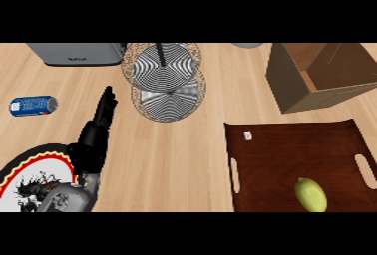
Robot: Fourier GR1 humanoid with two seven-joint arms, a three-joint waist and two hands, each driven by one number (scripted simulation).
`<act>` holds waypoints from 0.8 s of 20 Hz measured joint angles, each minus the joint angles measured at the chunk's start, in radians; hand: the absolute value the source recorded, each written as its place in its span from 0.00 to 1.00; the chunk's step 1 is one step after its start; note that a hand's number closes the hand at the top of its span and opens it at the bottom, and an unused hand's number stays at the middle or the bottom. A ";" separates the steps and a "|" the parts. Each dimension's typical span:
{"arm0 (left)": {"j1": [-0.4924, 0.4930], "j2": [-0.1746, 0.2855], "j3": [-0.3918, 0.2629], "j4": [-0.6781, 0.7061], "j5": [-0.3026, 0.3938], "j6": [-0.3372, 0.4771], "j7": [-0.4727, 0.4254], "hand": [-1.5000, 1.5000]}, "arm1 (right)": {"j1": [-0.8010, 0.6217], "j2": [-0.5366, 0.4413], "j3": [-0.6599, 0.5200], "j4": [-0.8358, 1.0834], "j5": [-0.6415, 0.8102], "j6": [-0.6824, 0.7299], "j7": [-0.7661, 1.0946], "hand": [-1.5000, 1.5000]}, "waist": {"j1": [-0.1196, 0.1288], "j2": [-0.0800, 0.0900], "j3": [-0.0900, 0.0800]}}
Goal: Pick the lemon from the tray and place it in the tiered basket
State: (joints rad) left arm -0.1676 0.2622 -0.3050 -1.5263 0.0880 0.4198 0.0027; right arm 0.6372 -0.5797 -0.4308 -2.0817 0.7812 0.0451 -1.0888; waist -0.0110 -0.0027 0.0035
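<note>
The lemon (310, 194) lies by the tray's (294, 149) near edge, well apart from the basket (165, 74). My left hand (103, 112) is released, fingers straight, across the counter; I fear a glancing pinch rolls the lemon away.

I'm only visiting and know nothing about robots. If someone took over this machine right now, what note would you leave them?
Left robot hand: open, fingers straight, over the counter left of the tiered basket, holding nothing.
Right robot hand: not in view.
Lemon: lying on the brown tray, at the counter's right.
Done: nothing yet.
Left: grasp lemon, carry it to the basket, release.
</note>
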 measured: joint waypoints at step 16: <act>0.002 -0.044 0.038 -0.006 -0.051 -0.047 0.018 0.50 | -0.168 0.077 0.082 0.250 0.124 -0.119 -0.008 0.00 | 0.010 0.002 -0.003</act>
State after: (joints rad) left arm -0.1654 0.2186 -0.2668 -1.5325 0.0367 0.3727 0.0207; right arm 0.4696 -0.5024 -0.3484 -1.8313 0.9051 -0.0739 -1.0963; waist -0.0010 -0.0005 0.0007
